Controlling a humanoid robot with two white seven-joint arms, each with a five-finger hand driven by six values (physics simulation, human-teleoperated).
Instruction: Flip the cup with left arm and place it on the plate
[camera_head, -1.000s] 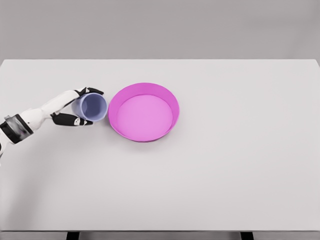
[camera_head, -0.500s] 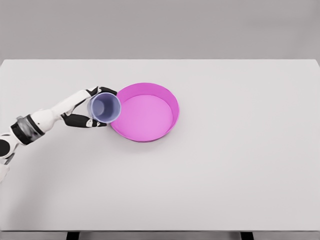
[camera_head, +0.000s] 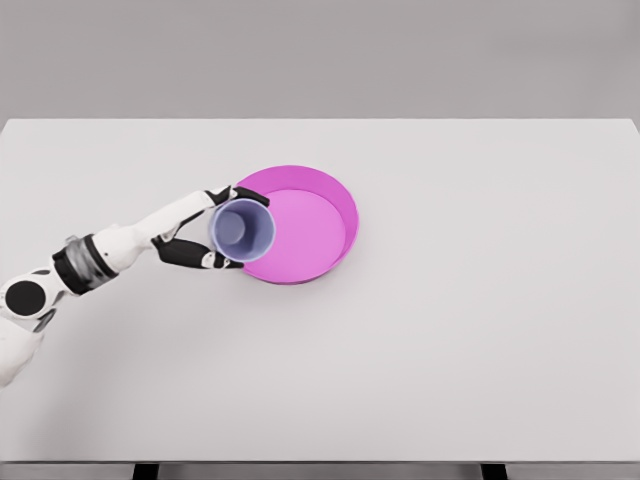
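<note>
A pale lavender cup (camera_head: 241, 229) is held above the left rim of the magenta plate (camera_head: 310, 225), its open mouth turned up toward the camera. My left hand (camera_head: 222, 227) is shut on the cup, black fingers wrapped round its wall from the left side. The white left arm (camera_head: 110, 255) reaches in from the lower left edge. Part of the plate's left rim is hidden behind the cup. I cannot tell whether the cup touches the plate. The right arm is out of view.
The white table (camera_head: 480, 330) spreads wide on all sides of the plate. Its front edge runs along the bottom, with dark legs showing below. A grey wall stands behind the far edge.
The left hand has carried the cup rightward from beside the plate to over its left rim. The cup's mouth has turned more upright, and the arm reaches further into view.
</note>
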